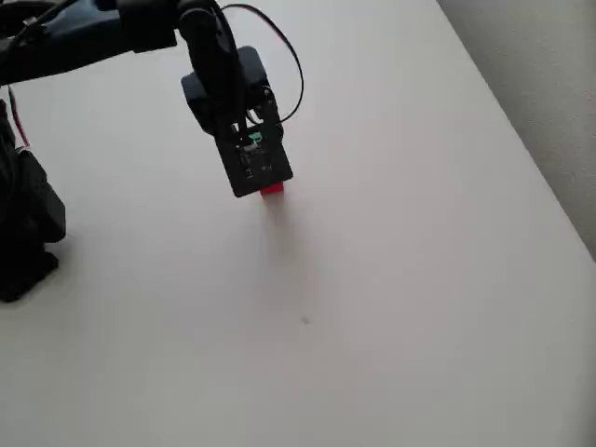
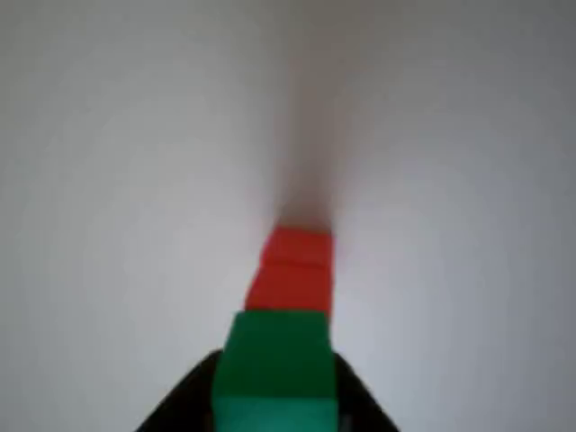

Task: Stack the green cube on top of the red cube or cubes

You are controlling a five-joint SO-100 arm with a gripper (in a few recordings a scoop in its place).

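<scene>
Where the wrist view is nearest the lens, the green cube (image 2: 274, 369) is seen clamped between the black fingers (image 2: 184, 400) of the gripper (image 2: 277, 409), whose jaws are closed on its sides. Just beyond it, the red block (image 2: 292, 274) is seen standing on the white table (image 2: 117, 162), its near edge meeting the green cube's far edge; whether the two touch cannot be told. In the overhead view, the gripper (image 1: 259, 172) is pointed down over the table (image 1: 419, 307), a sliver of green (image 1: 253, 140) is shown within it, and the red block (image 1: 271, 190) is partly covered by its lower end.
</scene>
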